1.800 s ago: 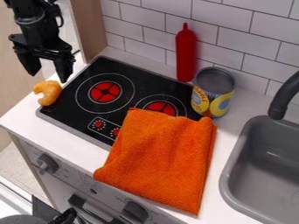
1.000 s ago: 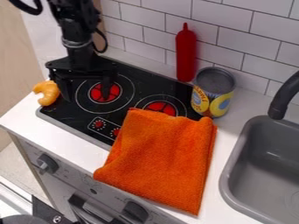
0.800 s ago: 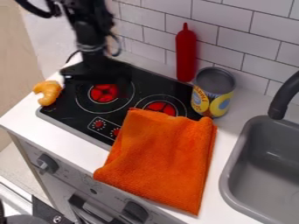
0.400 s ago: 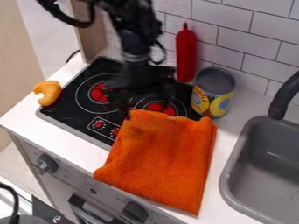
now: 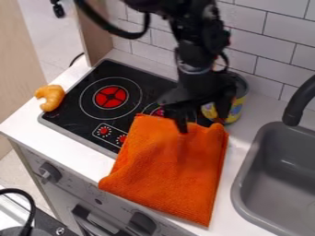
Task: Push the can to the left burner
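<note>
Step in hand: approach and alignment at the can (image 5: 238,105). The push itself is judged not to be under way.

Can position: upright, at the far right of the cooktop (image 5: 69,109), partly hidden behind the arm. The target, the left burner (image 5: 111,97), has nothing on it.

Claw state: the claw (image 5: 203,127) hangs above the far part of the orange towel (image 5: 166,175), on the near-left side of the can. Its fingers stand well apart, pointing down, with nothing seen gripped between them. Contact with the can cannot be confirmed.

Next move: a leftward push calls for contact on the can's right side. From its place on the near-left side, the claw probably needs to clear the can, pass round or over it, and lower on the right. Apply force low on the wall, then guide the can left across the right burner (image 5: 158,112) to the left burner.

Caution: the towel overlaps the near part of the cooktop. Keep the path along the far side; otherwise the can may snag on the cloth or drag it. Force applied too high may tip the can.
</note>
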You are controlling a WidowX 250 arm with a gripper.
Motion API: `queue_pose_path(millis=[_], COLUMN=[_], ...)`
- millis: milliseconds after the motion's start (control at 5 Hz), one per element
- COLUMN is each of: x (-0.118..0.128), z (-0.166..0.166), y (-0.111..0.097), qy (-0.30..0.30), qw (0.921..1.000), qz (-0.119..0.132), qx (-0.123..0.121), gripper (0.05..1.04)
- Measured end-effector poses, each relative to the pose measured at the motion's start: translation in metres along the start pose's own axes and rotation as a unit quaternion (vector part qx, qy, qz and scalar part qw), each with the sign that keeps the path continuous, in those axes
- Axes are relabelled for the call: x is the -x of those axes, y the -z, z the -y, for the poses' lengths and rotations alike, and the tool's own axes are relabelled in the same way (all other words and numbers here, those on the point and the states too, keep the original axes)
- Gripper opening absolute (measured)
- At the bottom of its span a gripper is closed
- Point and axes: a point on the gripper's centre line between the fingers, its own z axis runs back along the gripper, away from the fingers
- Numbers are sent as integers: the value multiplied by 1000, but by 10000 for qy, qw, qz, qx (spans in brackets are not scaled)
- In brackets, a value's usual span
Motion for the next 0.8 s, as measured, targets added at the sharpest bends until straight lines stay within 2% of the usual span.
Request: queue_pose_path(millis=[200, 400, 600, 800], x=[5, 4, 3, 0], z=[20, 33, 42, 52], y=[1, 4, 7, 12], qy=[-444, -963, -1648, -2151], qw=[9984, 9940, 9842, 9743], qz=[-231, -210, -362, -596], qx=[279, 478, 538, 295], gripper=[1000, 1000, 1000, 1000])
